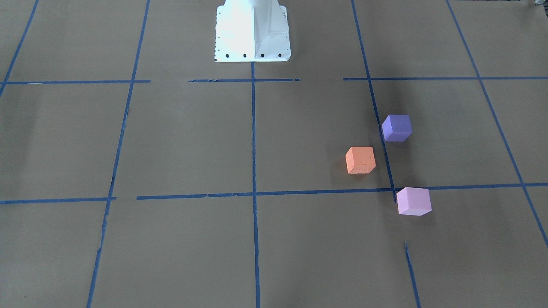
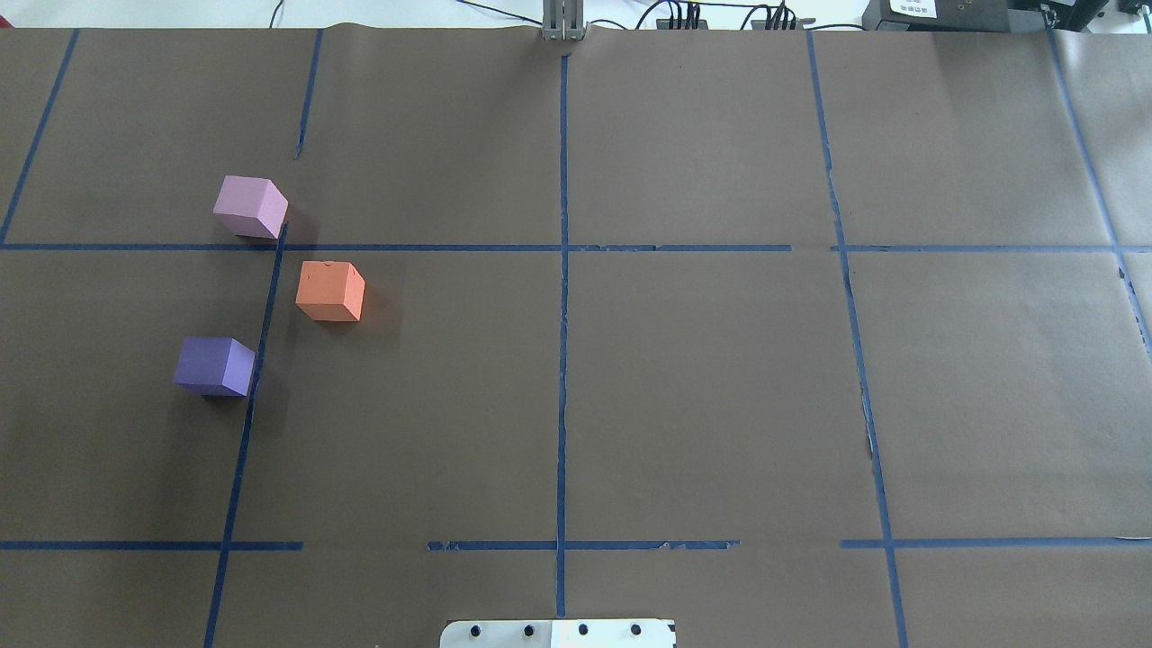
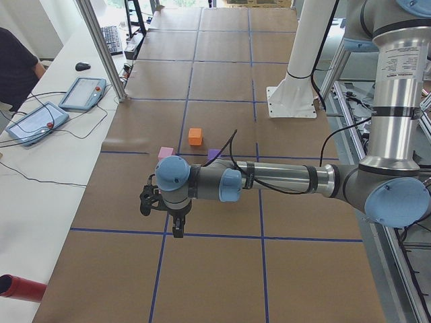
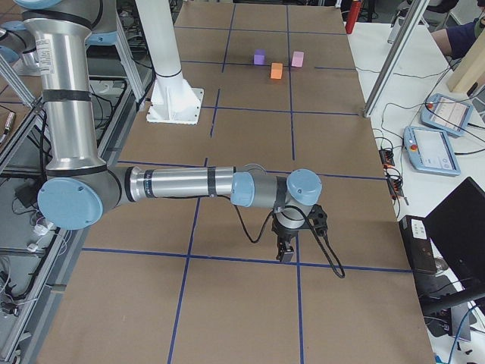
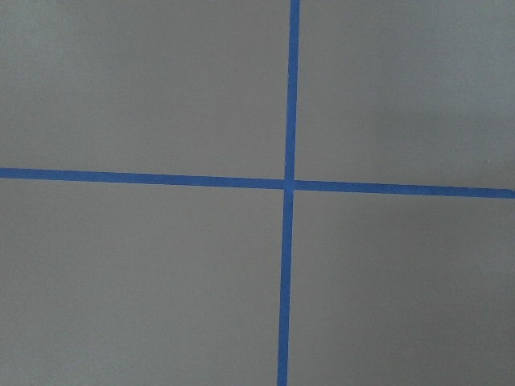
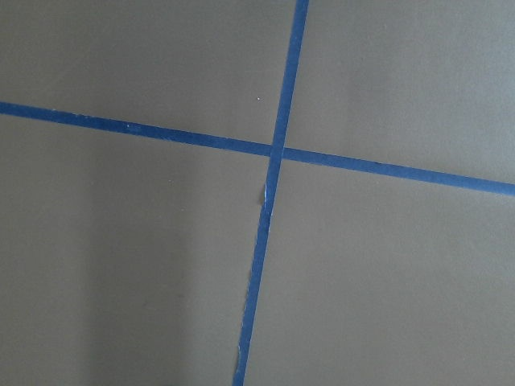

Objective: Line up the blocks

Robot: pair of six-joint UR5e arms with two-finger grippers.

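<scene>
I cannot tell how wide the left jaws stand: they show only in the side view from the robot's left, small and dark under the wrist. They point straight down, hanging above the bench [image 2: 720, 405] and apart from it. The left arm [image 3: 283, 178] lies stretched out level over the bench, its wrist turned downward at the end. Its wrist view shows just brown paper and a crossing of blue tape [image 5: 288, 184].

The right jaws are the same story (seen only from the robot's right, so I cannot tell their opening). They also point down, clear of the surface, over a tape crossing. The right arm [image 4: 182, 182] reaches out level, with its wrist bent down.

All three blocks sit on the robot's left part of the bench, far from both jaws, none touching another. The purple block [image 2: 214, 366] is nearest the robot, just left of a tape line. The pink block [image 2: 250, 207] is farthest, beside a tape crossing. The orange block [image 2: 330, 291] lies between them, offset right of that line, so they form a bent row.
</scene>
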